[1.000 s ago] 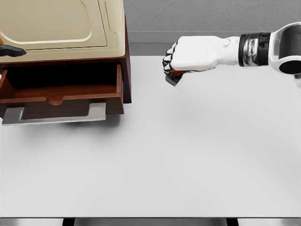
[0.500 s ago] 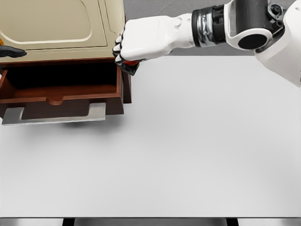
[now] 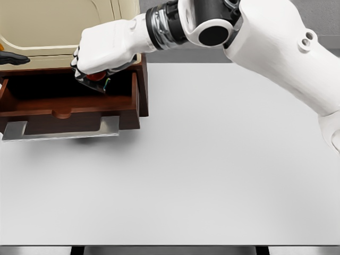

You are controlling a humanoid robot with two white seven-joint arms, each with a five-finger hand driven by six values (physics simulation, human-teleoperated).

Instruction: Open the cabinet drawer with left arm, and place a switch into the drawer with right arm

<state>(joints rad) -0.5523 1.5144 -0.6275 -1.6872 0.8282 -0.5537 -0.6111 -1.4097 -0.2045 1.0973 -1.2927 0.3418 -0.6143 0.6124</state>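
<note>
At the far left edge of the frame a dark fingertip (image 3: 13, 58) shows just above the cabinet's opening; too little of it is visible to say whose hand it belongs to or how its fingers stand. Below it the drawer (image 3: 66, 114) stands pulled out of the cabinet (image 3: 64, 26), its metal handle (image 3: 61, 130) toward the lower left, so the opening step looks done.

The change is in the upper middle: over the last second the right hand (image 3: 98, 53) has swept from the upper right of the frame, past the cabinet's corner, to a spot over the drawer's right half. The carry looks nearly finished; what remains is judged to be lowering and letting go.

Its fingers are curled tight into a fist around the switch (image 3: 96, 79), whose red and dark body peeks out beneath the knuckles, above the drawer's interior and not yet resting in it.
</note>
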